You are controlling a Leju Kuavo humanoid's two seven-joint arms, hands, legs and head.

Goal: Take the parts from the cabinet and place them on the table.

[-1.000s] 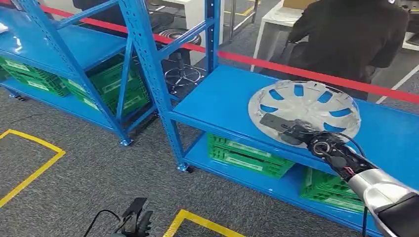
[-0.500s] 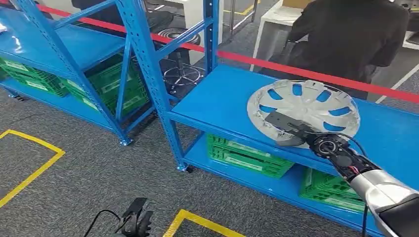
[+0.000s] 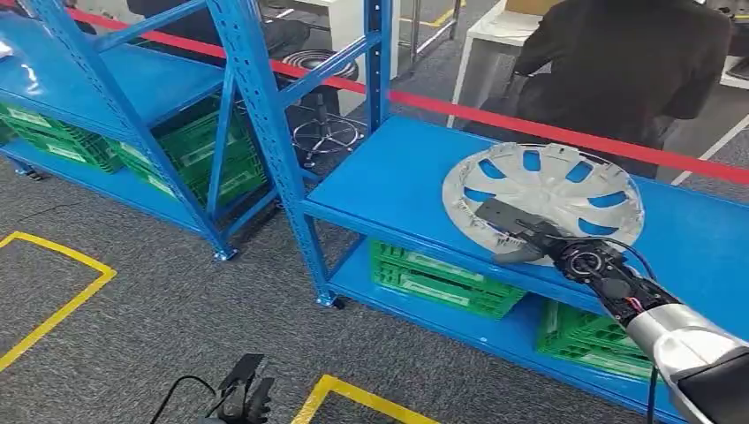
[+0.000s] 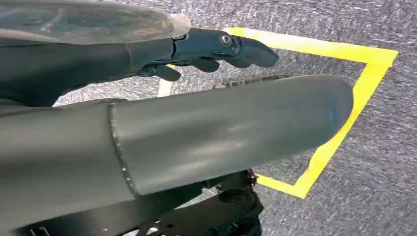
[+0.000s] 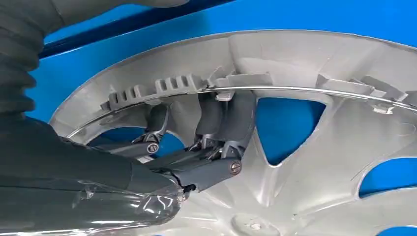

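**Right hand hooked on hubcap rim, cabinet shelf**

Head view. The silver hubcap (image 3: pixel 548 196) lies on the upper blue shelf (image 3: pixel 397 185) of the blue cabinet, hollow side up, blue showing through its cut-outs. The right hand (image 3: pixel 517 231) reaches in from the lower right and sits on the near rim of the hubcap, dark fingers laid inward over the edge, thumb below the rim at the shelf's front lip. Silver forearm and exposed wrist with black cable trail behind it. Green crates (image 3: pixel 442 278) stand on the lower shelf under the hubcap. A red barrier tape (image 3: pixel 530 128) runs behind the cabinet; a person in a dark top (image 3: pixel 627 62) stands beyond it. Grey carpet floor with yellow floor tape (image 3: pixel 57 296). The left hand (image 3: pixel 243 393) hangs low over the carpet near the picture's bottom edge.

Left wrist view. The left hand (image 4: pixel 206 49) holds nothing; its dark fingers (image 4: pixel 246 49) are bent loosely forward and lie apart from the thick grey thumb. Yellow tape on grey carpet lies beyond it.

Right wrist view. The right hand (image 5: pixel 196 152) is closed on the hubcap (image 5: pixel 305 147): the fingers (image 5: pixel 231 118) lie over the inner face and bend back toward the ribbed rim, fingertips tucked under its thin wire ring. Blue shelf shows through the cut-outs and around the rim. The thumb's contact is not visible here.
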